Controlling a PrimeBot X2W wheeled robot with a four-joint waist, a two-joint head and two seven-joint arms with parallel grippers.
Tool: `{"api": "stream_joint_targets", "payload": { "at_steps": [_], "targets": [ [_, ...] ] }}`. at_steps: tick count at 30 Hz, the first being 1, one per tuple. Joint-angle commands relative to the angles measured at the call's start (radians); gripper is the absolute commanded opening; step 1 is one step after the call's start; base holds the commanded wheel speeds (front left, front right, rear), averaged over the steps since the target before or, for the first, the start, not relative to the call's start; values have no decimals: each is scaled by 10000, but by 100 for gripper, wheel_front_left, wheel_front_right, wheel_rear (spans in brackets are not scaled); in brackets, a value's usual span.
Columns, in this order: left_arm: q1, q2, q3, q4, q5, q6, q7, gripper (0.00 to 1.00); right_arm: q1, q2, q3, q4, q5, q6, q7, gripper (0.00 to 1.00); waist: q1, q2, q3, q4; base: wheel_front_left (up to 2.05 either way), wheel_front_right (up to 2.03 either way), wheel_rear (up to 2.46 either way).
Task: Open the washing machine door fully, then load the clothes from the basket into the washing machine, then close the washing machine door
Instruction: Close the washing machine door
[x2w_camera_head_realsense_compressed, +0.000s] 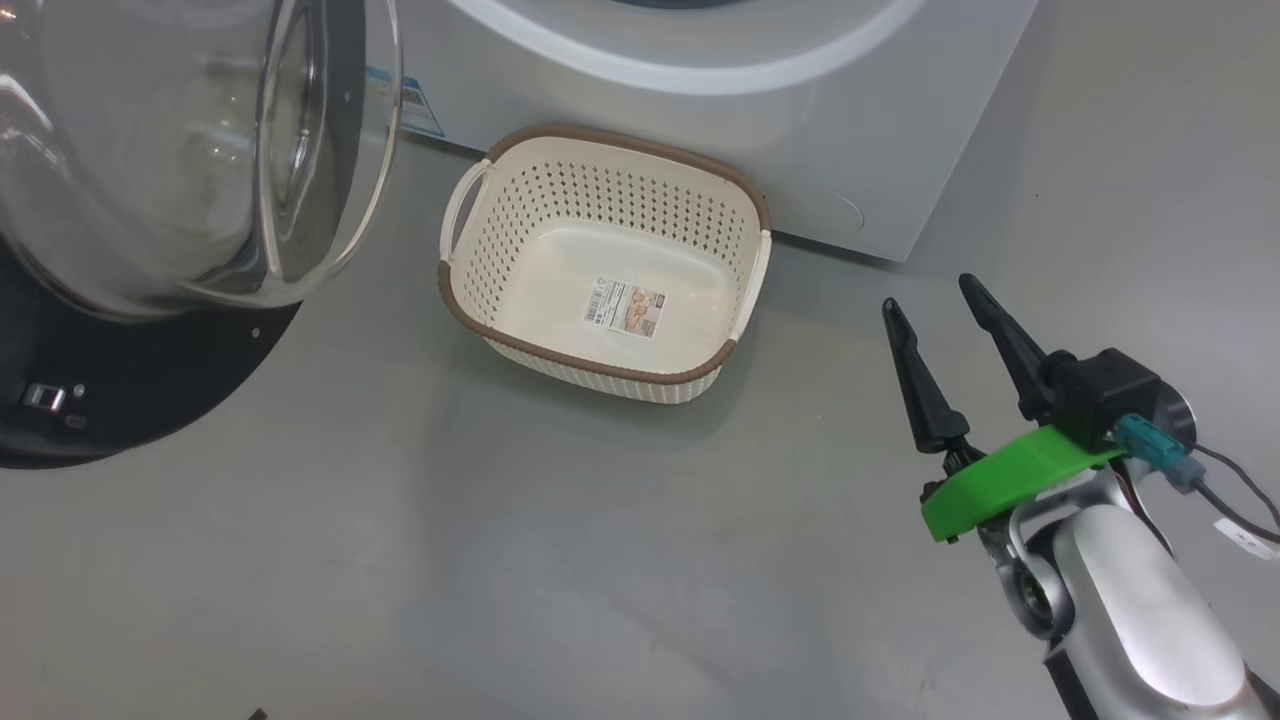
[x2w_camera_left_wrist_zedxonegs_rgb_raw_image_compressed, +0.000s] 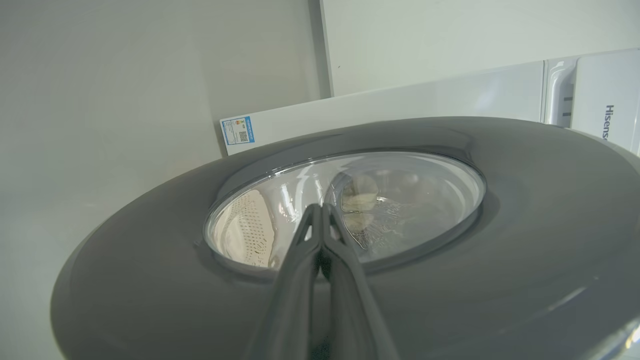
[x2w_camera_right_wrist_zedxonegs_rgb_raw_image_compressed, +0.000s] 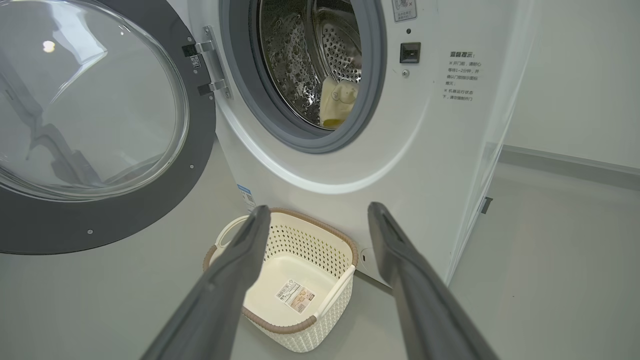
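Door (x2w_camera_head_realsense_compressed: 150, 400) is swung open at the upper left of the head view, with the clear glass bowl bulging out and the black ring under it. Washer (x2w_camera_head_realsense_compressed: 800, 150) runs across the top of that view. A blue label (x2w_camera_head_realsense_compressed: 420, 105) sits low on its front, by the door's glass edge. Basket (x2w_camera_head_realsense_compressed: 600, 150) sits on the floor (x2w_camera_head_realsense_compressed: 500, 600) at frame center, just in front of the washer, with 1 sticker (x2w_camera_head_realsense_compressed: 625, 310) on its bare base.

Clothes (x2w_camera_right_wrist_zedxonegs_rgb_raw_image_compressed: 337, 102) are pale yellow and inside the drum (x2w_camera_right_wrist_zedxonegs_rgb_raw_image_compressed: 300, 45), upper center of the right wrist view, low at the drum's front behind the grey gasket (x2w_camera_right_wrist_zedxonegs_rgb_raw_image_compressed: 372, 100).

Right tool (x2w_camera_head_realsense_compressed: 929, 293) is at the lower right of the head view. It is released, its 2 fingers spread wide and grasping nothing, over the floor and apart from the basket on its left.

Left tool (x2w_camera_left_wrist_zedxonegs_rgb_raw_image_compressed: 321, 207) is at the bottom center of the left wrist view, clenched, with its 2 fingers tip to tip and nothing between them. It points across the door's dark ring with its tips at the glass edge. Cannot tell if it touches the door.
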Motion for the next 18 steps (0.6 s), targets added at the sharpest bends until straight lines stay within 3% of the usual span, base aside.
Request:
{"api": "stream_joint_targets", "payload": {
  "at_steps": [1,18],
  "targets": [
    [56,494,100,-577,-218,-69,278,0,-57,109,196,-226,48,35,-137,100,0,0,-41,-4,0,0,0],
    [964,-374,-482,-3160,-479,252,1474,0,-5,200,181,-38,175,35,-261,100,0,0,-261,-235,0,0,0]
  ]
}}
